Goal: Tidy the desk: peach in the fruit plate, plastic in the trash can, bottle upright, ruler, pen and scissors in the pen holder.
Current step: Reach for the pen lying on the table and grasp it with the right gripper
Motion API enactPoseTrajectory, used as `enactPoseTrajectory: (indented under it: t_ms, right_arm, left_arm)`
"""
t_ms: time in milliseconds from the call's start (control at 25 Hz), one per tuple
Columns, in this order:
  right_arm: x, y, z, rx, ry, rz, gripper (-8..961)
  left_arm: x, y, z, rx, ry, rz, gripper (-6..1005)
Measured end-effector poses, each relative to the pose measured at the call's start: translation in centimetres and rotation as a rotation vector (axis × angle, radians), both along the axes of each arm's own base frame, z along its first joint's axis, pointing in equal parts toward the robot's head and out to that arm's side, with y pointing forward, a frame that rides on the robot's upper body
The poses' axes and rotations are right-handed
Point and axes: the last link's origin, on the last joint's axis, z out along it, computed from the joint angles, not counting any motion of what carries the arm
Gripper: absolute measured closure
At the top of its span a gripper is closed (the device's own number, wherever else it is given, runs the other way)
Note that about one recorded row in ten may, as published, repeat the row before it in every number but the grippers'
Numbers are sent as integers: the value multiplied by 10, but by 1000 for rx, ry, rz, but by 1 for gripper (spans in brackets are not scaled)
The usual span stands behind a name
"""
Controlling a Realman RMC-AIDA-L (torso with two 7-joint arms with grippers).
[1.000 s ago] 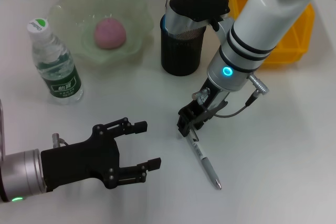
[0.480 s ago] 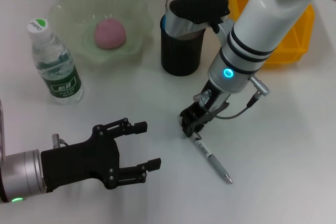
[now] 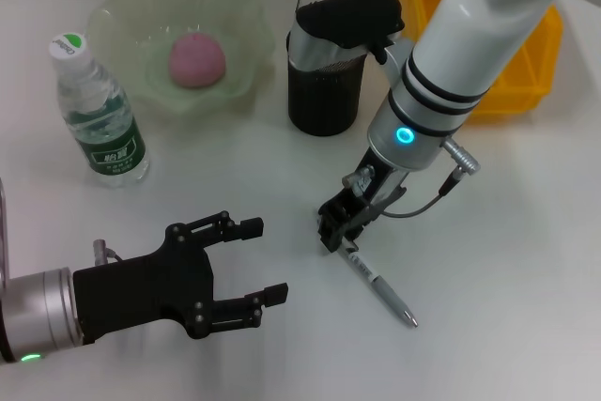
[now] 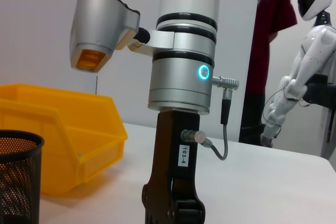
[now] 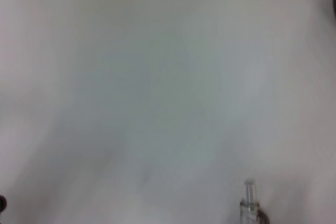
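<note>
Right gripper part open around upper end of pen, tip on desk; left gripper fingers apart, idle

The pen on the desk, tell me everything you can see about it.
The pen is a slim stick with a whitish, clear-looking barrel, dark printing near its upper end and a metal tip. It lies flat on the white desk, slanting from the right gripper toward the robot. The gripper is down over its upper end; whether the fingers are pinching it cannot be told. Nothing else touches it.

Pen swung, tip farther right.
</note>
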Motion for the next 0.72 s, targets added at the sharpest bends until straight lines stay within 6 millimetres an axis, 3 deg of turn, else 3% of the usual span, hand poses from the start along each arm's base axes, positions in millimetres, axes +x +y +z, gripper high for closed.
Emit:
enactPoseTrajectory:
  t_ms: [80,720]
  right_arm:
    - [0,0,0,0,3,-2,651]
    - [-1,-1,-2,-11,-26,29,769]
  left_arm:
    - [0,0,0,1,1,1,197]
    - [0,1,0,3,5,3,197]
